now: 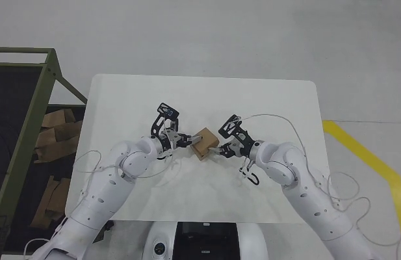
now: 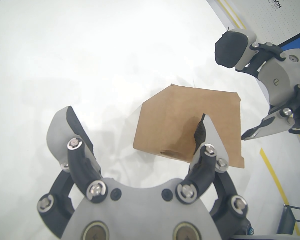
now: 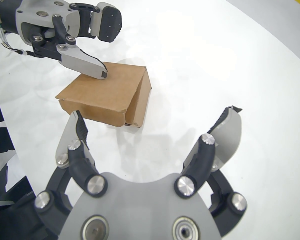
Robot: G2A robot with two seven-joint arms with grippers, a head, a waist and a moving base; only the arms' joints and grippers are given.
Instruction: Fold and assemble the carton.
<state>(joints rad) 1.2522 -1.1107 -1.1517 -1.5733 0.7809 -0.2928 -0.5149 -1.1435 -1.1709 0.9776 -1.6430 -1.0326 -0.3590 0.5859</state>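
A small brown carton (image 1: 205, 143) lies near the middle of the white table (image 1: 200, 97), folded into a box shape. In the right wrist view the carton (image 3: 107, 93) has one end flap standing slightly ajar. My left gripper (image 2: 140, 128) is open, with one fingertip (image 2: 204, 132) resting on the carton's top face (image 2: 190, 111) and the other off to the side over bare table. My right gripper (image 3: 152, 121) is open on the opposite side, one fingertip (image 3: 78, 123) close to the carton's lower edge. In the top view the left gripper (image 1: 179, 127) and right gripper (image 1: 221, 136) flank the carton.
A green-framed bin (image 1: 31, 97) beside the table's left edge holds several flat cardboard blanks (image 1: 57, 133). A yellow floor line (image 1: 362, 149) runs past the right side. Loose cables (image 1: 278, 120) hang along the right arm. The table has free room all around the carton.
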